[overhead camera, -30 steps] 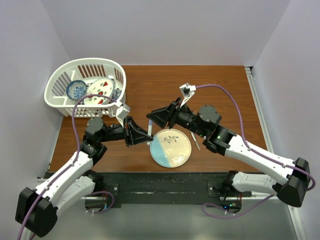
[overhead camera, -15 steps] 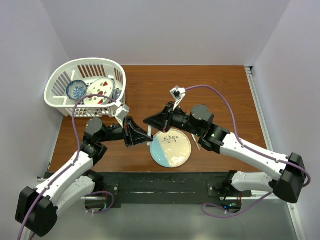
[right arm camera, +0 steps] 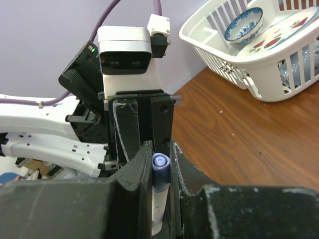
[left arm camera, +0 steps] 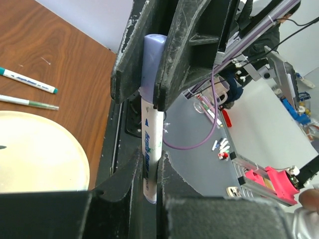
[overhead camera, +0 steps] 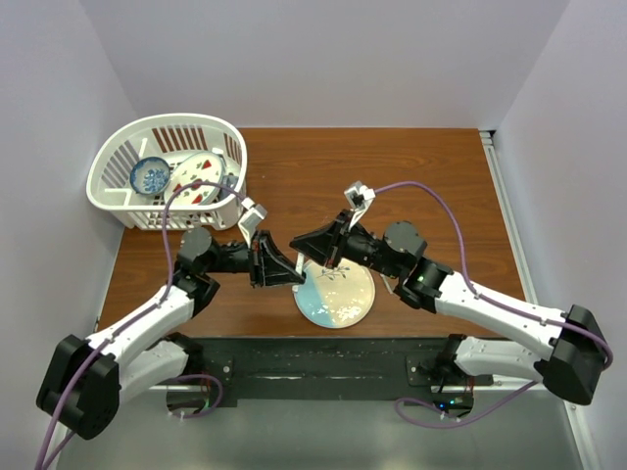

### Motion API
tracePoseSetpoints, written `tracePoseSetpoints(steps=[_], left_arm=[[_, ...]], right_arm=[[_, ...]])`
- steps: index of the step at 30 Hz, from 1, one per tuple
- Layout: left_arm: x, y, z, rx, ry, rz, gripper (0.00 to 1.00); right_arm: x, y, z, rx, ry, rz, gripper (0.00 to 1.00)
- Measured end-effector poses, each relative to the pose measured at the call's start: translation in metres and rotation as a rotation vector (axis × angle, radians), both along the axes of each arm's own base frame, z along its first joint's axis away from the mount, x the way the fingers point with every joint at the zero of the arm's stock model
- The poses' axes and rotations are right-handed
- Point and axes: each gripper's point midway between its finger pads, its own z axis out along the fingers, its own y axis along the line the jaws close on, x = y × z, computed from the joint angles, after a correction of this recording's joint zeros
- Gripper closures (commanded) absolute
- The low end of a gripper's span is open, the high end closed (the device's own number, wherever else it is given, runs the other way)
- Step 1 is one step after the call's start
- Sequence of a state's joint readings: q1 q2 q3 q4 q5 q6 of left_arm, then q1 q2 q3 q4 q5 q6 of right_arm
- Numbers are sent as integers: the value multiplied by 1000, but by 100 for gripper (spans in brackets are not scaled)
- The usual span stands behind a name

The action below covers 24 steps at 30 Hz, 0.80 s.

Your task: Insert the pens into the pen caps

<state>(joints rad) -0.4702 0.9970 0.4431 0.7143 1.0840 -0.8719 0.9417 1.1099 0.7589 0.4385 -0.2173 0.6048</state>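
Pen and cap sit together in the air between the two arms, just beside the left edge of the round plate [overhead camera: 338, 304]. The left gripper [left arm camera: 149, 167] is pressed tight on the white pen [left arm camera: 151, 134] and pinches its body low down. The right gripper [right arm camera: 159, 155] pinches the purple cap [left arm camera: 151, 64] from the other side, with one finger on each side of it so it cannot slip.

Each arm takes one part because the job needs two holders: one to hold the pen steady and one to push the cap along it. In the left wrist view, pen and cap make one straight line, and that is what a good fit needs.

The cap looks to be on the end of the pen already. How far on it is cannot be told — the cap hides the pen's end. A small push may be all this pen needs. A push off that line could make the pen tip or pop out.

Two more pens lie flat on the brown table [left arm camera: 55, 40] near the plate: a white pen with blue-green ends [left arm camera: 27, 79] and a thin grey pen [left arm camera: 30, 102]. No loose caps show. The white basket [overhead camera: 122, 208] of dishes stands at the far left — well apart from the work.
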Motion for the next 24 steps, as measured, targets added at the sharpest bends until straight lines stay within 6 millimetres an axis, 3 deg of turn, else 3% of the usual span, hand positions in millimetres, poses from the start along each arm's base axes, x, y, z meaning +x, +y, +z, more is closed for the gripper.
tracePoseSetpoints(steps=[8,17,24], left_arm=[[9,-7,-12,51,-32,-3,100],[17,-12,-38,108,19,-13,100],[22,-16,-38,124,26,-34,100]], right_arm=[[2,-11,-9,-36,10,-46,100],[10,-19,-40,-34,77,-112,100],[15,-24,-42,8,86,-155,100]])
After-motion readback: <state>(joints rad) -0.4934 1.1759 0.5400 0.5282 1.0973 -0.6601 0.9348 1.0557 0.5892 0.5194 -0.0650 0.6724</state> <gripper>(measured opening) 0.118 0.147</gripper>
